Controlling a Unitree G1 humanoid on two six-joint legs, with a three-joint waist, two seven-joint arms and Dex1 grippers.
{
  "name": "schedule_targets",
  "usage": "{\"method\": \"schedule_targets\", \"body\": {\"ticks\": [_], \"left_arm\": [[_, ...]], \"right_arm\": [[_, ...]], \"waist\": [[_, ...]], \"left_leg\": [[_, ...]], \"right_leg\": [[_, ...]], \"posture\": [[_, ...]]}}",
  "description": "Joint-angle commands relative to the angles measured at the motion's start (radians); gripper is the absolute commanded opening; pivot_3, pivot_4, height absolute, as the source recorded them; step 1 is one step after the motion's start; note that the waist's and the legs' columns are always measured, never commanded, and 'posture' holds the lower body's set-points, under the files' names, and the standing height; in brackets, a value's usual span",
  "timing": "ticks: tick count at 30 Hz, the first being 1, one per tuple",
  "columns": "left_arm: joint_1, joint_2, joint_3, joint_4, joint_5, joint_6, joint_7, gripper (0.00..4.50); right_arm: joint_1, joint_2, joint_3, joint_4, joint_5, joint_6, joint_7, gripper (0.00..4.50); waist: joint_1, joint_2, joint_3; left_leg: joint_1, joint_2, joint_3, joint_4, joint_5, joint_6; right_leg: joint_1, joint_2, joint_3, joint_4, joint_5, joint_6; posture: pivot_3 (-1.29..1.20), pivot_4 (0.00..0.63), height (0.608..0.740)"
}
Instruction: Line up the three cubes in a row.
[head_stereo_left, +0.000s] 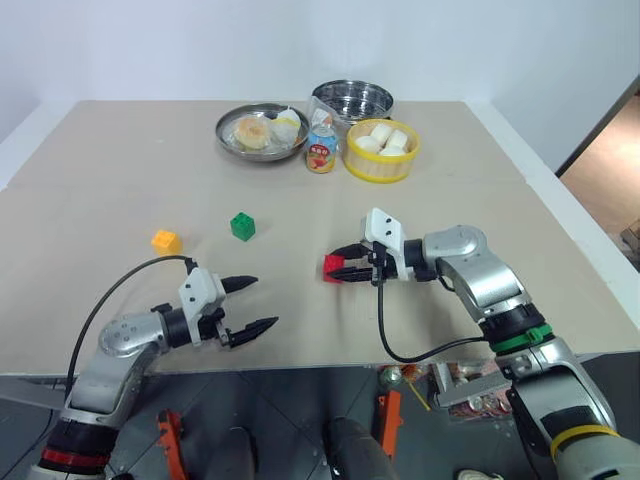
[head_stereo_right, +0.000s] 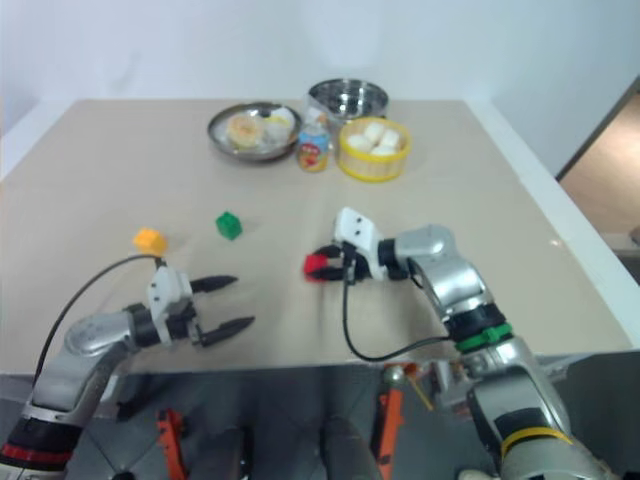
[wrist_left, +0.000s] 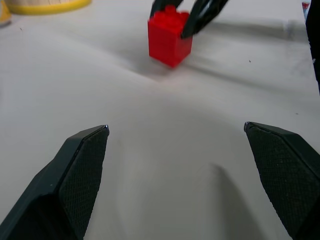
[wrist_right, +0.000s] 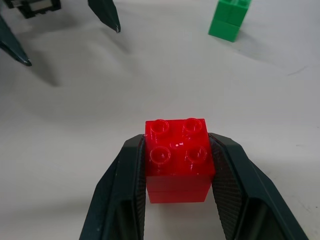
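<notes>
Right claw (head_stereo_left: 345, 268) clamped on the red cube (wrist_right: 177, 159) just above mid-counter (head_stereo_left: 100, 170); left claw (head_stereo_left: 250, 303) spread wide and empty near the front edge, with the green cube (head_stereo_left: 242, 226) and yellow cube (head_stereo_left: 166, 241) lying apart beyond it. Could slip or twist in so narrow a pinch, landing crooked or bumping green out of line. Plenty of bare room between green and red, well away from every edge

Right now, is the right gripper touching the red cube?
Touching. The right wrist view shows the right gripper's fingers pressed against both sides of the red cube.
</notes>
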Motion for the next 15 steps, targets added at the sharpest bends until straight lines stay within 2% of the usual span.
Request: {"method": "schedule_targets", "body": {"ticks": [1, 15], "left_arm": [[0.010, 0.013, 0.037, -0.048, -0.016, -0.003, 0.012, 4.50], [-0.007, 0.002, 0.030, -0.052, -0.014, -0.010, 0.015, 4.50]], "right_arm": [[-0.048, 0.006, -0.008, 0.057, -0.015, -0.054, 0.052, 1.22], [-0.090, 0.040, -0.043, 0.176, -0.017, -0.089, 0.121, 1.22]], "waist": [[0.000, 0.000, 0.000], [0.000, 0.000, 0.000]], "left_leg": [[0.000, 0.000, 0.000, 0.000, 0.000, 0.000], [0.000, 0.000, 0.000, 0.000, 0.000, 0.000]], "right_leg": [[0.000, 0.000, 0.000, 0.000, 0.000, 0.000], [0.000, 0.000, 0.000, 0.000, 0.000, 0.000]], "posture": [[0.00, 0.150, 0.740], [0.00, 0.150, 0.740]]}}
